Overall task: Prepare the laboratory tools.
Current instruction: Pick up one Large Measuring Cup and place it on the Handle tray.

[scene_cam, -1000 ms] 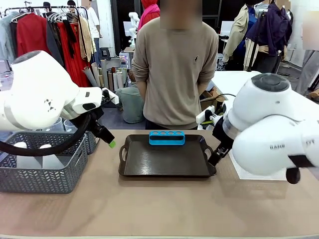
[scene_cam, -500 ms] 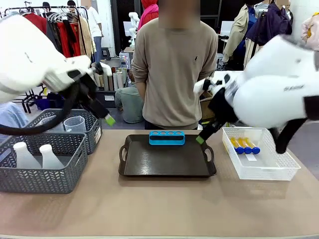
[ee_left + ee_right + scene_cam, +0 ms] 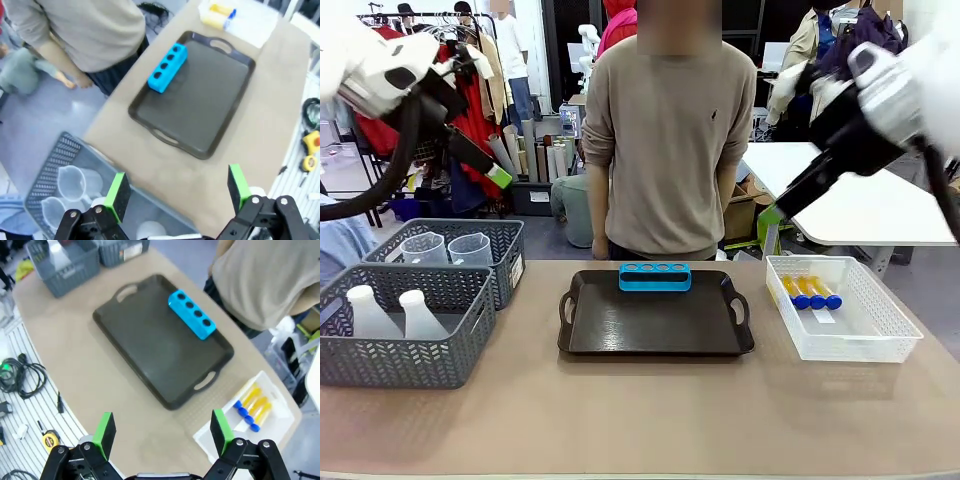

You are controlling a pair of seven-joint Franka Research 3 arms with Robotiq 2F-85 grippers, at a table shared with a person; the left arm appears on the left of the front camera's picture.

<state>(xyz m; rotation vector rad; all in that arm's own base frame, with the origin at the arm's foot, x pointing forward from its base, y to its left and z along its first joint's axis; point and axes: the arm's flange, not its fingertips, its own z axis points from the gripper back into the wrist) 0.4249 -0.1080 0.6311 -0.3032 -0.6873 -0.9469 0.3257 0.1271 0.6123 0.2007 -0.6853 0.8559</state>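
Hanging high over the table (image 3: 640,420), both arms' jaws gape wide, gripping nothing, likely surveying. The blue rack (image 3: 655,276) sits empty at the tray's (image 3: 650,322) far edge, ready for the tubes (image 3: 809,292) lying in the white basket (image 3: 840,352); beakers (image 3: 448,247) and flasks (image 3: 382,312) wait in grey baskets (image 3: 410,365) at the robot's left.

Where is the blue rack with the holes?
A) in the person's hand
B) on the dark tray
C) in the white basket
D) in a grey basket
B: the blue rack stands on the dark tray, along its far edge.
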